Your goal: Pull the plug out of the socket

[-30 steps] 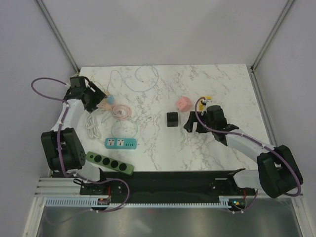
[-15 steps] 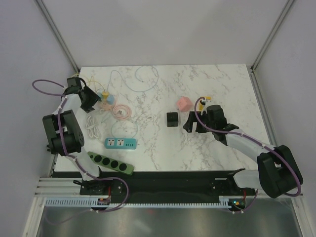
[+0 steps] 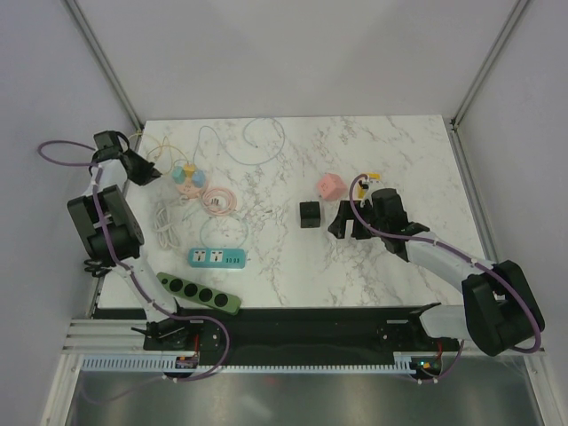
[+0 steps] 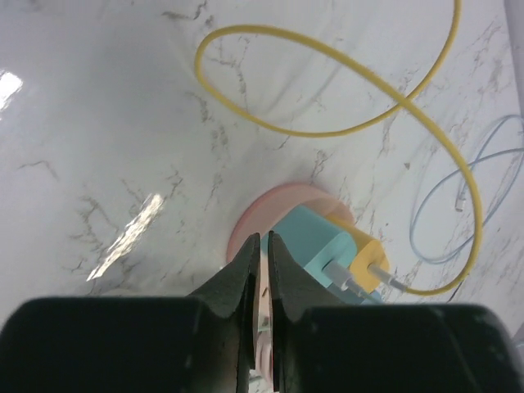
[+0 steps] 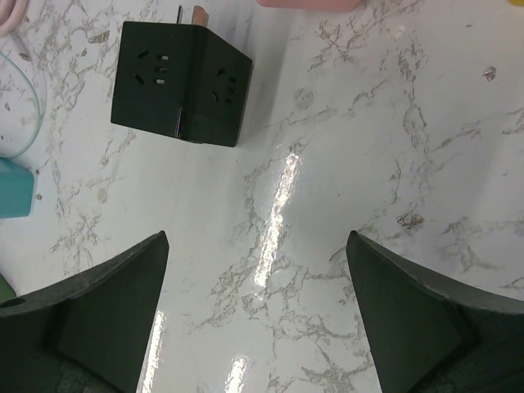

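**A:** Since a second ago the left arm has swung off the coloured cubes toward the far-left corner of the worktop (image 3: 408, 142). The left fingers (image 4: 237, 274) have drawn in until only a slit is left. The right arm hasn't budged.

**B:** Are they holding anything?

**A:** Can't tell. A pale pink sliver shows in the slit, but it may just be the pink disc (image 4: 270, 205) behind. The plug (image 4: 342, 277) is the teal cube seated in that disc, the socket, just beyond the fingertips, at the worktop's far left. The right fingers (image 5: 106, 295) stand wide apart with nothing between them, near the black cube (image 5: 176, 82).

**B:** Which way does the plug lie?

**A:** Its long axis stands roughly upright from the worktop. It comes out of the socket's face toward the lower right of the wrist view, back toward the wrist and off to one side. Its cable leads on the same way. A second plug, the yellow cube (image 4: 364, 254), sits alongside.

**B:** So how should this step go?

**A:** I'd reopen, come round to that face and clamp on the plug's body, not its cable. Then I'd pull straight along the axis. The socket looks light and will likely drag along, so it wants bracing. Keep clear of the yellow cable (image 4: 323, 134) looped beyond.
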